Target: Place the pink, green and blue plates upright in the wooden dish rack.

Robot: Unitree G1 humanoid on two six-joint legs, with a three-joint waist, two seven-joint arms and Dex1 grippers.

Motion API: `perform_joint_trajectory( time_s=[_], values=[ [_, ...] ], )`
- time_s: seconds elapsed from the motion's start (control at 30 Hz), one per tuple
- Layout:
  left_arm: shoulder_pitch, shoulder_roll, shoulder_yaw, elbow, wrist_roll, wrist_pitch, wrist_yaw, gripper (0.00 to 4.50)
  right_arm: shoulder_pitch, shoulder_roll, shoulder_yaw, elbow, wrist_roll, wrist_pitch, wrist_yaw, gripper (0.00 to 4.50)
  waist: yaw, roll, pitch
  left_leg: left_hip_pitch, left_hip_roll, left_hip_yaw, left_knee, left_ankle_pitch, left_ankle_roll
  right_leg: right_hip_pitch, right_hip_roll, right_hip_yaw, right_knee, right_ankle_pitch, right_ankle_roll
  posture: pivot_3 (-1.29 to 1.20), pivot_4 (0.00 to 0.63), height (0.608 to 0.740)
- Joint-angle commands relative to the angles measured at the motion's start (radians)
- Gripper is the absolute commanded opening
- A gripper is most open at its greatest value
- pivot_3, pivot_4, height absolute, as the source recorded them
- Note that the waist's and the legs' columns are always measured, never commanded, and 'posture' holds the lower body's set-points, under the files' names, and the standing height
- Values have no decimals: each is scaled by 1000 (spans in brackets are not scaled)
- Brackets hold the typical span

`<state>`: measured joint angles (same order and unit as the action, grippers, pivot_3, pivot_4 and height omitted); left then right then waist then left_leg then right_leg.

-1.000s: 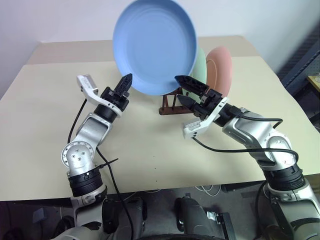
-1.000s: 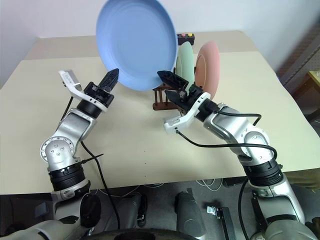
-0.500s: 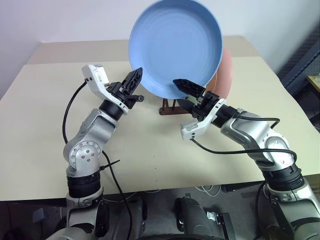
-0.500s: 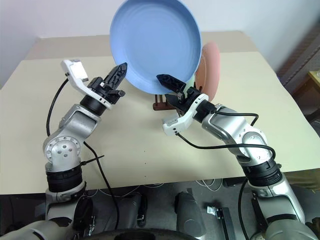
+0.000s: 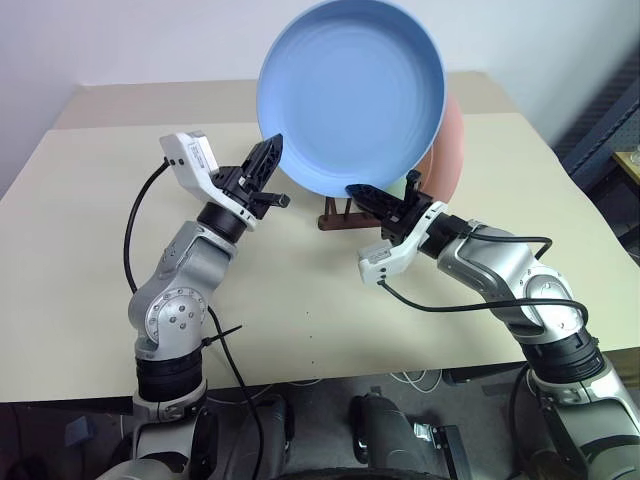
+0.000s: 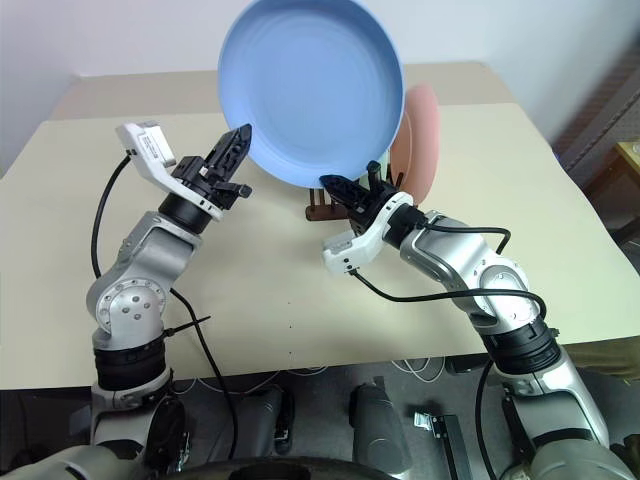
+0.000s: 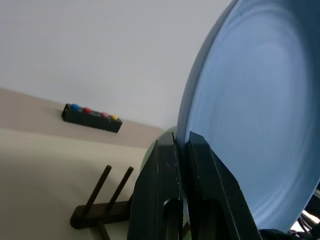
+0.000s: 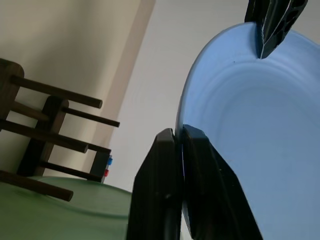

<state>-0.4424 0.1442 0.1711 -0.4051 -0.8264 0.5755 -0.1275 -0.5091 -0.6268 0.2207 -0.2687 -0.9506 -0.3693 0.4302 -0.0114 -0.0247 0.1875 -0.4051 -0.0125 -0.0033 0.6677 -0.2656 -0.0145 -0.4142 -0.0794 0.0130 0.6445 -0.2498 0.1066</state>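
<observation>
Both end effectors, left (image 5: 268, 163) and right (image 5: 372, 196), pinch our blue plate (image 5: 350, 95) aloft (pink plate (image 5: 450, 160) racked); blue remains.

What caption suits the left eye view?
Both grippers, left and right, pinch the blue plate above the rack.

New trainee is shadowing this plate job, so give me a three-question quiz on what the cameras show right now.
1. True or false: both grippers are shut on the blue plate.
2. Which plate stands nearest behind it in the wooden dish rack? A pink, B green.
3. What lies at the table's far edge?

Key:
1. True: left gripper and right gripper pinch its rim.
2. B, the green plate; the pink plate stands beyond.
3. A black box with coloured buttons.
</observation>
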Motion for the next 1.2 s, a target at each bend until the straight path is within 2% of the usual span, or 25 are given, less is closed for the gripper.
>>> perform_joint_trajectory(
  time_s=[0.03,0.27,0.37,0.57,0.6,0.7,0.73,0.8,0.9,0.97,1.07,1.2],
  values=[
    [6,-1,-6,-40,-23,-2,-13,0,-13,6,-15,-39,26,13,-10,27,0,0,0,0,0,0,0,0,0,0,0,0,0,0,0,0,150,740],
    [16,-9,16,-40,-141,39,-21,0,-13,9,-16,-44,34,20,-5,27,0,0,0,0,2,0,0,0,0,0,0,0,0,0,0,0,150,740],
    [8,-16,38,-22,-182,48,-4,983,-12,9,-17,-45,39,21,-3,0,1,0,0,0,2,0,0,0,0,0,0,0,0,0,0,0,150,740],
    [-6,21,78,-2,-204,37,-13,4054,-14,1,-19,-46,46,25,-3,0,-2,0,0,1,2,0,0,0,0,1,0,-1,-1,0,0,0,150,740],
    [-6,27,83,1,-213,37,-16,4448,-16,0,-19,-46,46,25,-2,0,-1,0,0,1,2,0,0,0,0,1,1,-1,-1,0,0,0,150,740],
    [-10,70,115,18,-256,42,-61,4448,-23,-6,-25,-43,51,22,-5,0,-1,0,0,1,2,0,0,0,0,1,1,-1,-1,0,0,0,150,740],
    [-17,85,141,35,-318,58,-81,4448,-27,-9,-26,-41,52,22,-5,0,-1,0,0,1,2,0,0,0,0,1,0,-1,-1,0,0,0,150,740],
    [-22,148,173,63,-346,66,-151,4448,-38,-8,-36,-41,72,27,-3,0,-1,0,0,1,2,0,0,0,0,1,0,-1,-1,0,0,0,150,740],
    [1,273,160,97,-266,59,-285,4448,-74,6,-65,-43,121,62,7,0,-5,0,0,1,2,0,-1,0,0,1,1,-1,-1,0,0,0,150,740],
    [14,323,157,126,-230,43,-347,4448,-98,1,-76,-43,145,73,12,0,-4,1,0,2,2,0,-1,0,0,1,1,-1,0,0,-1,0,150,740],
    [29,353,158,175,-172,-21,-462,4448,-127,32,-105,-51,252,125,35,0,0,1,0,2,3,0,-1,0,0,2,1,-1,-2,-1,-1,0,150,740],
    [17,388,163,247,-116,-34,-505,4448,-173,115,-136,-91,445,219,79,0,-2,1,1,2,4,-1,-1,0,1,3,1,-2,-3,-1,-3,0,150,740]
  ],
)
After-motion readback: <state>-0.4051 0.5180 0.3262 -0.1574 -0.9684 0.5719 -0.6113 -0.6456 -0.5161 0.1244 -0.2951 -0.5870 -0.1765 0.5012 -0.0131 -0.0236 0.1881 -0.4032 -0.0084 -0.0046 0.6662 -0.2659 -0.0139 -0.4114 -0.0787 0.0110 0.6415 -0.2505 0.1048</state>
